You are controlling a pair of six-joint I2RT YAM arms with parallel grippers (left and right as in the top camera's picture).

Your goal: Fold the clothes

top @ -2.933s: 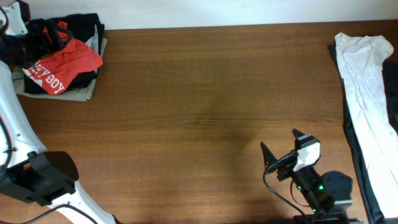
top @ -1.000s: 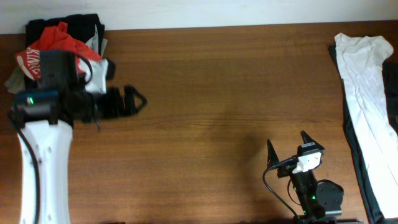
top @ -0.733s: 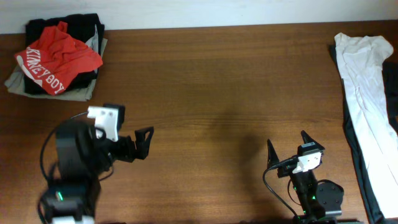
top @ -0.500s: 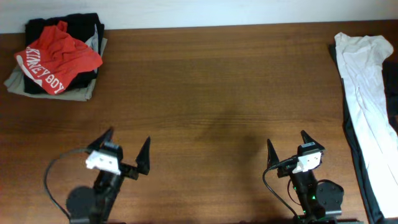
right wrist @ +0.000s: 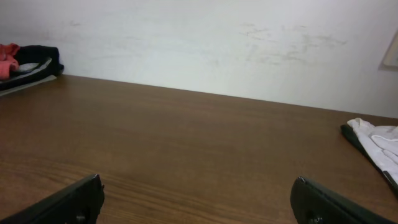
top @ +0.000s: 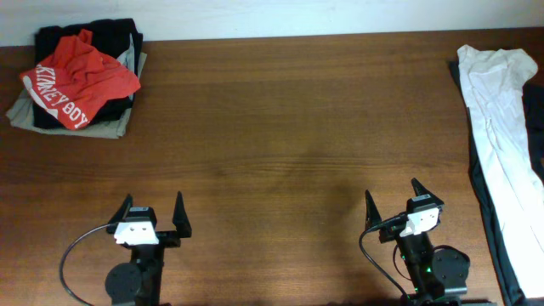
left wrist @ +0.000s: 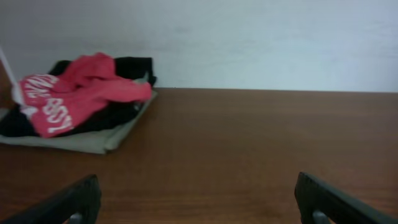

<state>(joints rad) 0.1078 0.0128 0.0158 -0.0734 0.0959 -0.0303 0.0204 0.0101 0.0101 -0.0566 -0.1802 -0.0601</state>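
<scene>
The red T-shirt [top: 81, 75] is parked way up at 10 o'clock on the table [top: 289, 127], sitting on top of a pile [top: 115, 126] of dark and grey-green clothes right against the wall. White lettering faces up. It's more of a lumpy bundle than a crisp fold, with one corner poking toward 12.

Both arms are down at my edge of the table, nowhere near it. The left gripper [top: 154, 212] sits around 7 o'clock with its fingers spread wide and nothing between them. The right gripper [top: 392, 194] is around 5 o'clock, same deal, wide apart and empty. The left wrist view looks across bare wood straight at the pile.

There's a long white garment [top: 497, 110] draped along the 3 o'clock edge, with something dark under it.

My read: we're between steps, nothing in hand. If the red one counts as done, the next move is the right arm going out to 3 o'clock, pinching the white cloth and dragging it to the bare middle to flatten. If not, the left arm needs to fetch the shirt off the pile without pulling the rest along.
</scene>
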